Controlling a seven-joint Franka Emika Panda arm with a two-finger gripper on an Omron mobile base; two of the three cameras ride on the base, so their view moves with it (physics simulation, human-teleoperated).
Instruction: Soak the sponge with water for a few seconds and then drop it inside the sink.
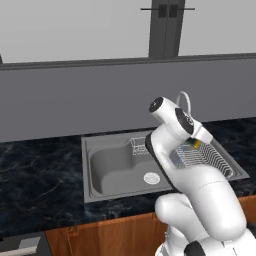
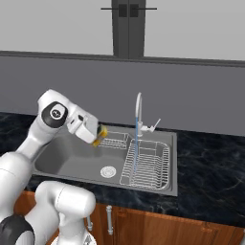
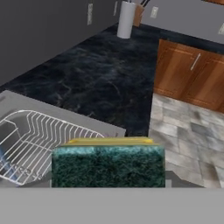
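Observation:
My gripper (image 2: pixel 98 133) is shut on the sponge (image 2: pixel 101 134), a yellow block with a dark green scrub face. In the hand view the sponge (image 3: pixel 108 164) hides the fingertips. It hangs above the grey steel sink (image 2: pixel 62 154), near its back edge. The water (image 2: pixel 135 143) falls in a thin pale-blue stream from the arched faucet (image 2: pixel 139 103) onto the wire dish rack (image 2: pixel 149 165), to the right of the sponge and apart from it. From the left base view the sponge (image 1: pixel 191 144) peeks out beside my forearm, over the dish rack (image 1: pixel 207 159).
A round drain (image 2: pixel 108 171) lies in the basin floor and a small wire basket (image 2: pixel 113 142) hangs at its back wall. Dark marble counter (image 2: pixel 210 162) surrounds the sink. A white roll (image 3: pixel 126 19) and wooden cabinets (image 3: pixel 188 72) appear beyond the counter.

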